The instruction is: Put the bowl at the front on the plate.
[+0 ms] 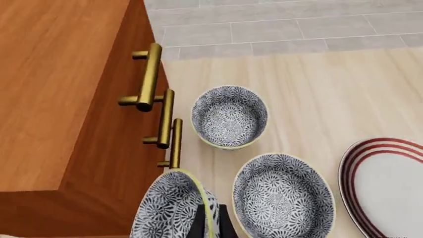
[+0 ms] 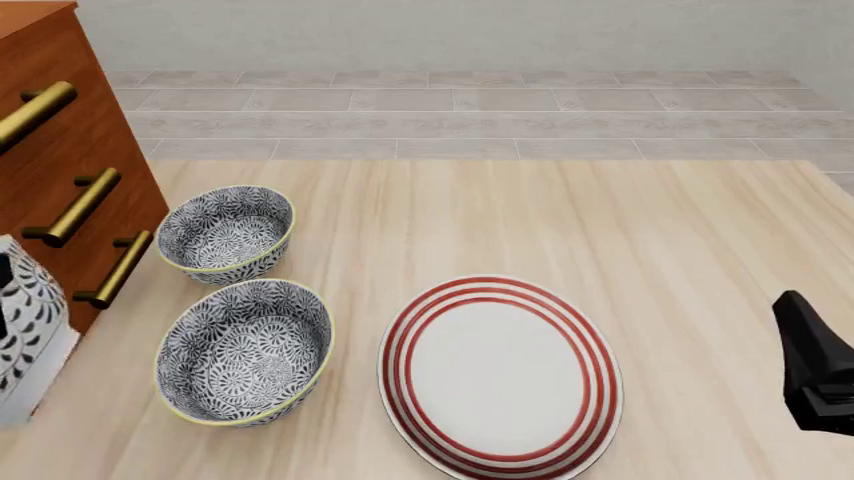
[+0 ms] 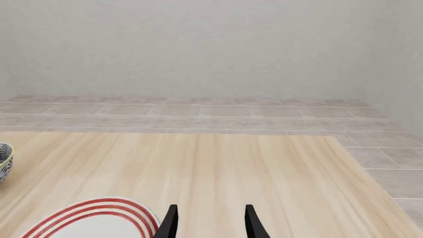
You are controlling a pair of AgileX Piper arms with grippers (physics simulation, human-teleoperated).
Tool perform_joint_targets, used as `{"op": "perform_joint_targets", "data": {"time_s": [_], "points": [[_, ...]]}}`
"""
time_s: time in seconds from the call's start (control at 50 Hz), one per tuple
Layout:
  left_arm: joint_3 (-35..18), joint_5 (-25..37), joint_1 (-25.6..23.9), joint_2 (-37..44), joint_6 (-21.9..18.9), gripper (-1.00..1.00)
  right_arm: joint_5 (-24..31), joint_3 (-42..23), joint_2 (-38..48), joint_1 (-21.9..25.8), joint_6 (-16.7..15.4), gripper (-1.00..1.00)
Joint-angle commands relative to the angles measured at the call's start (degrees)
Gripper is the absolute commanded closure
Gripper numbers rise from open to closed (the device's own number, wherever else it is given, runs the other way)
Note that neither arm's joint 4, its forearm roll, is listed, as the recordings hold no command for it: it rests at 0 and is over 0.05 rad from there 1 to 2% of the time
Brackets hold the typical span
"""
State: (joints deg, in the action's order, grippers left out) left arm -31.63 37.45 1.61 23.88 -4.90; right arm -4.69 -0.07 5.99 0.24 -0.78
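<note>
The bowl [image 2: 27, 330], dark blue-and-white floral with a thin pale yellow rim, appears tilted on edge at the far left of the front view, cut off by the frame. The plate [image 2: 501, 375], large, round, white with three concentric red rings, lies flat on the surface at lower centre.

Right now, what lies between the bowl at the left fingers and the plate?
A second patterned bowl stands between the held bowl and the plate, clear in the front view.

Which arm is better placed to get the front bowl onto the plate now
Left. The left gripper already has the bowl by its rim, tilted and raised near the drawer cabinet. The plate lies bare to its right. The right gripper is open over the table, holding nothing.
</note>
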Motion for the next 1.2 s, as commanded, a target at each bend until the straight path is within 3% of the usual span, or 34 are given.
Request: {"op": "perform_joint_targets", "data": {"time_s": [0.02, 0.26, 0.52, 0.62, 1.2], "points": [[-4.1, -0.5, -3.2, 0.4, -2.5, 1.00, 0.2, 0.0, -0.3, -0.1, 0.0, -1.00], [-4.1, -1.5, -4.1, 1.0, -4.2, 1.00, -0.6, 0.0, 0.7, 0.0, 0.0, -1.00], [-5.2, -1.3, -10.2, -1.6, -10.8, 1.00, -0.5, 0.0, 0.6, 0.0, 0.0, -1.00], [-4.3, -1.9, -12.7, -2.9, -14.4, 1.00, -0.2, 0.0, 0.2, 0.0, 0.1, -1.00], [1.9, -8.4, -22.1, -4.7, -24.3, 1.00, -0.2, 0.0, 0.2, -0.1, 0.4, -1.00]]}}
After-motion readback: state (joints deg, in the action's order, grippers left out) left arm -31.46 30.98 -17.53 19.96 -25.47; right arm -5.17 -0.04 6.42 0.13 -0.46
